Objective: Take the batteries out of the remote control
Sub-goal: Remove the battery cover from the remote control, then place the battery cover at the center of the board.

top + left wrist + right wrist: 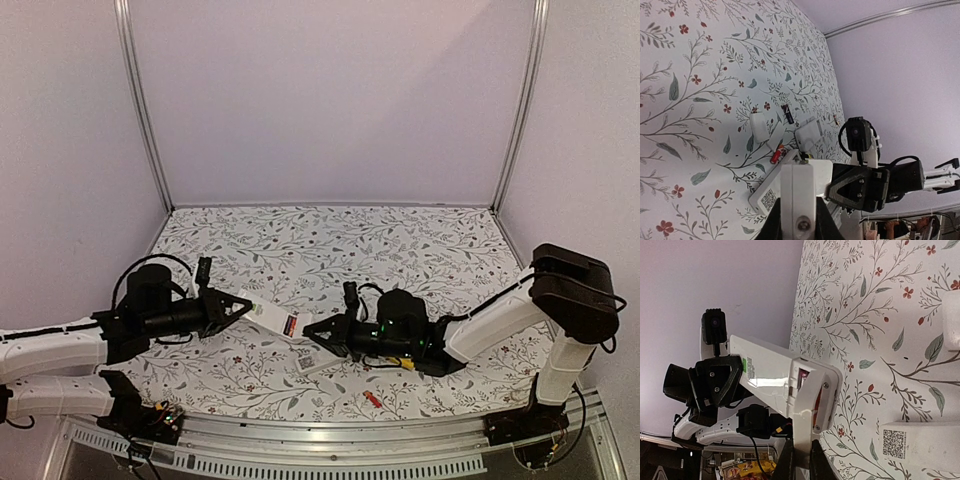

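Note:
My left gripper [240,305] is shut on one end of a white remote control [272,318] and holds it level above the table. The remote's [770,372] open battery bay faces my right gripper [826,390], whose shut fingers hold a thin white battery cover at that end. A red battery [816,407] shows in the bay beside the white cover. In the left wrist view a loose red battery [775,156] and a black one [788,115] lie on the table beyond my left gripper [799,167].
A second white remote [925,442] with a QR code lies flat under the held one. Two white cover pieces [760,125] [810,132] rest near the loose cells. Another red battery [372,398] lies by the table's near edge.

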Action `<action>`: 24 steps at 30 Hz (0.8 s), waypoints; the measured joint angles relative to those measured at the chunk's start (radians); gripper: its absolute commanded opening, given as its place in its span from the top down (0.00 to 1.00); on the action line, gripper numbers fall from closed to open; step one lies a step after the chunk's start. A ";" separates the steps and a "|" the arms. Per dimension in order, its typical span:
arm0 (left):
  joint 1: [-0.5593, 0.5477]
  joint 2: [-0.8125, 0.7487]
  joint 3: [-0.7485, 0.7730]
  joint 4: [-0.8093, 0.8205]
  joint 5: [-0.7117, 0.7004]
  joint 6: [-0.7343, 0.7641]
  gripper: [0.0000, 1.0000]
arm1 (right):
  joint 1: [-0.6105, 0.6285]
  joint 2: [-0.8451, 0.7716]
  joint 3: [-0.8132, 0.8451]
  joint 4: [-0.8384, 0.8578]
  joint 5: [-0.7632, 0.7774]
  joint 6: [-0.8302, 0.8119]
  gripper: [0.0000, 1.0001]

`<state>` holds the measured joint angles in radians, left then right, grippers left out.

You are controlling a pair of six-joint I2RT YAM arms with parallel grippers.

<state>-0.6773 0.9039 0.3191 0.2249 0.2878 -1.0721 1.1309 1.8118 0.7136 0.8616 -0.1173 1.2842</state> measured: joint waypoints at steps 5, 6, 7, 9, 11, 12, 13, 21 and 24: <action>0.032 -0.031 -0.024 0.019 0.022 -0.039 1.00 | -0.002 -0.020 -0.050 0.031 0.019 0.018 1.00; 0.040 -0.038 -0.024 0.025 0.026 -0.042 1.00 | -0.003 -0.031 -0.063 0.030 0.027 0.019 1.00; 0.046 -0.043 -0.024 0.027 0.030 -0.042 1.00 | -0.004 -0.040 -0.074 0.029 0.033 0.020 1.00; 0.057 -0.048 -0.024 0.027 0.043 -0.042 1.00 | -0.008 -0.063 -0.089 0.019 0.045 0.020 1.00; 0.067 -0.047 -0.024 0.023 0.065 -0.036 1.00 | -0.011 -0.084 -0.093 0.005 0.060 0.018 1.00; 0.072 -0.047 -0.024 0.020 0.079 -0.031 1.00 | -0.013 -0.097 -0.093 -0.014 0.069 0.013 1.00; 0.075 -0.046 -0.024 0.017 0.089 -0.024 1.00 | -0.015 -0.111 -0.093 -0.042 0.081 0.006 1.00; 0.099 -0.046 -0.024 -0.098 0.245 0.090 1.00 | -0.083 -0.154 0.006 -0.343 0.109 -0.092 1.00; 0.099 -0.047 -0.032 -0.140 0.296 0.122 1.00 | -0.113 -0.154 0.027 -0.428 0.107 -0.130 1.00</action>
<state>-0.5785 0.8570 0.2867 0.0849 0.5835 -0.9497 1.0180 1.6577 0.7406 0.4339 -0.0105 1.1545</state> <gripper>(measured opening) 0.128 0.005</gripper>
